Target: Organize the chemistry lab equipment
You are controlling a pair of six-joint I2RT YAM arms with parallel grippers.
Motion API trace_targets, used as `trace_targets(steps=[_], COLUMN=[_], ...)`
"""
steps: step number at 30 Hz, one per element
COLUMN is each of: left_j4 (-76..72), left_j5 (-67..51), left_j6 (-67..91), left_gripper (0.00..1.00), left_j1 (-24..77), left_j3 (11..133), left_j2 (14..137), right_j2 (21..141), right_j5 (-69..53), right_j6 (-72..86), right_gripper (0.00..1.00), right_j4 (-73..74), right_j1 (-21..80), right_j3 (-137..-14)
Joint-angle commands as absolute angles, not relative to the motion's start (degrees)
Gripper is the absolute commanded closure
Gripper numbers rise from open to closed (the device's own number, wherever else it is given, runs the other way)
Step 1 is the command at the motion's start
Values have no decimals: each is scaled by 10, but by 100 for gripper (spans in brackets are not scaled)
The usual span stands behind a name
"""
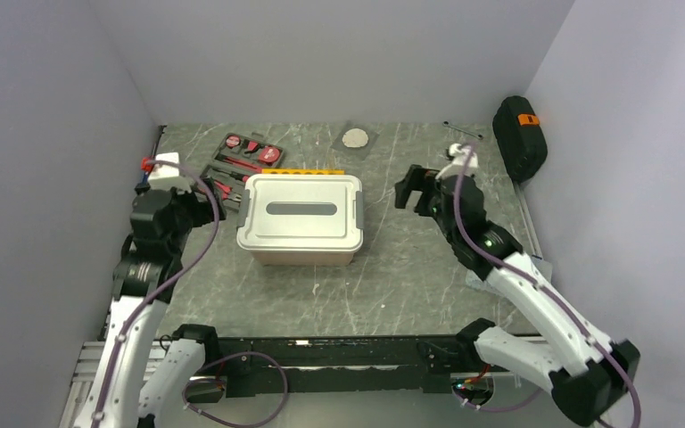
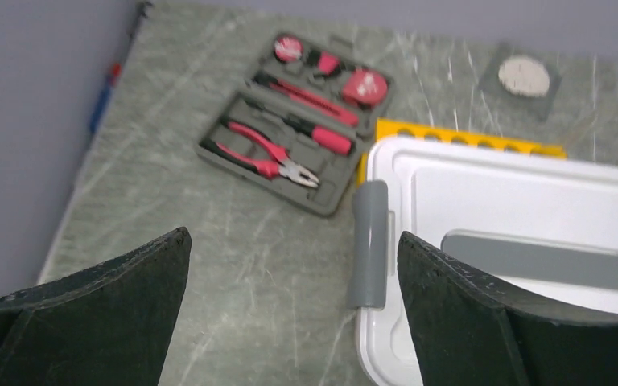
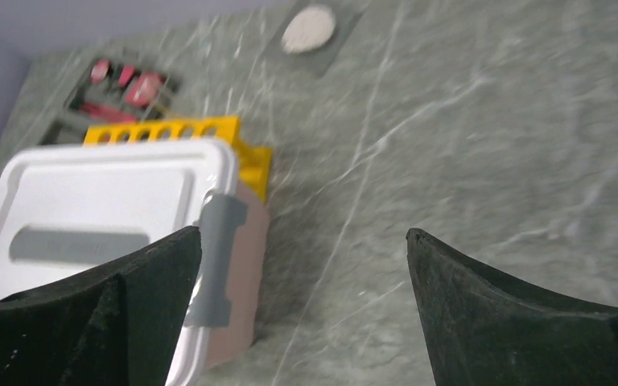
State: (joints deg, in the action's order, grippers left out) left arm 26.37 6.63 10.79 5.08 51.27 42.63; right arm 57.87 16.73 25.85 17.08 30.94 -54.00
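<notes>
The yellow test-tube rack (image 1: 308, 171) stands right behind a closed white-lidded box (image 1: 300, 218). It also shows in the left wrist view (image 2: 467, 137) and the right wrist view (image 3: 169, 129). My left gripper (image 1: 221, 208) is open and empty by the box's left end, its jaws (image 2: 291, 235) hovering over the table beside the grey latch (image 2: 368, 241). My right gripper (image 1: 410, 192) is open and empty to the right of the box, above bare table (image 3: 303, 232). The safety glasses, bag of tubes and wooden clamps are out of view.
The open red-and-black tool kit (image 1: 245, 160) lies at the back left, also in the left wrist view (image 2: 298, 129). A grey pad with a white disc (image 1: 355, 137) lies at the back. A black case (image 1: 519, 135) leans on the right wall.
</notes>
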Motion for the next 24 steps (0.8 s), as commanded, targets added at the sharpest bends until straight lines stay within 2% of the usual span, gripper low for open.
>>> trace_targets(steps=[1,7,12,24], left_j4=[209,170,153,151], left_j5=[191,172,165,171], left_j6=[69,52,43,50], left_gripper=[1,1,1,1], left_j1=[71,80,86,90], left_j3=[496,458,430,424], left_j2=[369,302,267,267], right_j2=[482,364,312,292], right_j5=[320,379,404,413], right_j6=[183,70,34,20], right_gripper=[0,0,0,0], right_j4=[84,-25,-50,-43], right_j1=[309,309,309,309], right_j3=[-471,-383,-344,-337])
